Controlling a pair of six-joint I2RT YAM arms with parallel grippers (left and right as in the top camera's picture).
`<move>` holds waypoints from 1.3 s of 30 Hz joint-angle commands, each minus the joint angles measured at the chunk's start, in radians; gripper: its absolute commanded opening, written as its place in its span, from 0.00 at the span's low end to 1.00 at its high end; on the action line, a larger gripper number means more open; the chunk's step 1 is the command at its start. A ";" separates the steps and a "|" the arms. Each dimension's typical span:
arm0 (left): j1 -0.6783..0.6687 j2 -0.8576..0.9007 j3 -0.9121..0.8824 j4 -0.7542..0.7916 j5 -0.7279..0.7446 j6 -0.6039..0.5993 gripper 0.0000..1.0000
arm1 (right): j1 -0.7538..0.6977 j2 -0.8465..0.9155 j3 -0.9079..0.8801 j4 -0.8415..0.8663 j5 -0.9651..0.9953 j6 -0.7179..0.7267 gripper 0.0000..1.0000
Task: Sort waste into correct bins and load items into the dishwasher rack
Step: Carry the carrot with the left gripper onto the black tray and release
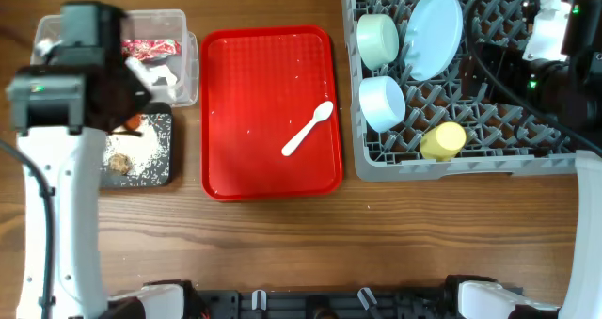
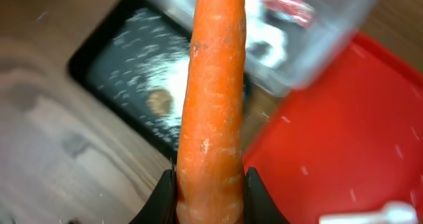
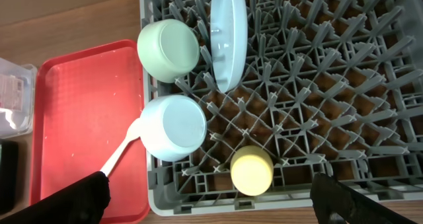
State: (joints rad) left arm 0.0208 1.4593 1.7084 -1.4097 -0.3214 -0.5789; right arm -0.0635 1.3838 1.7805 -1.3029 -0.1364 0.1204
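My left gripper (image 2: 210, 187) is shut on the orange carrot (image 2: 213, 98) and holds it above the black tray (image 1: 141, 150), which holds rice grains (image 1: 149, 157) and a brown food lump (image 1: 119, 163). The clear tub (image 1: 160, 55) holds the red wrapper (image 1: 150, 48) and white tissue (image 1: 162, 75). The white spoon (image 1: 308, 128) lies on the red serving tray (image 1: 271, 112). The grey rack (image 1: 461, 84) holds the plate (image 1: 435, 32), two bowls (image 1: 378, 39) (image 1: 382, 103) and the yellow cup (image 1: 443, 140). My right gripper (image 3: 211, 197) is open above the rack.
The left arm (image 1: 56, 197) stretches along the table's left side. The right arm and its cables (image 1: 555, 65) lie over the rack's right part. Bare wooden table (image 1: 282, 244) runs along the front.
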 commanded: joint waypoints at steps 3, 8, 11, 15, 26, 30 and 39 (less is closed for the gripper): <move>0.255 0.000 -0.241 0.109 0.003 -0.145 0.04 | -0.003 0.000 0.001 -0.004 0.006 0.011 1.00; 0.354 0.018 -0.592 0.521 0.117 -0.200 0.12 | -0.003 0.000 0.001 -0.009 0.006 0.011 1.00; 0.354 0.057 -0.750 0.755 0.127 -0.294 0.13 | -0.003 0.000 0.001 -0.009 0.006 0.011 1.00; 0.354 0.122 -0.809 0.882 0.138 -0.327 0.34 | -0.003 0.000 0.001 -0.012 0.006 0.013 1.00; 0.354 0.098 -0.729 0.854 0.297 -0.108 0.91 | 0.001 0.000 0.001 -0.002 -0.133 -0.016 1.00; 0.346 0.003 -0.544 0.574 0.465 0.076 0.99 | 0.108 0.000 0.001 0.056 -0.200 0.016 1.00; 0.200 -0.238 -0.512 0.524 0.553 0.208 1.00 | 0.539 0.227 -0.006 0.125 -0.190 0.257 1.00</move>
State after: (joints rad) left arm 0.2619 1.2652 1.1877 -0.9054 0.1722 -0.4622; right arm 0.3931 1.5120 1.7805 -1.1957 -0.3252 0.2855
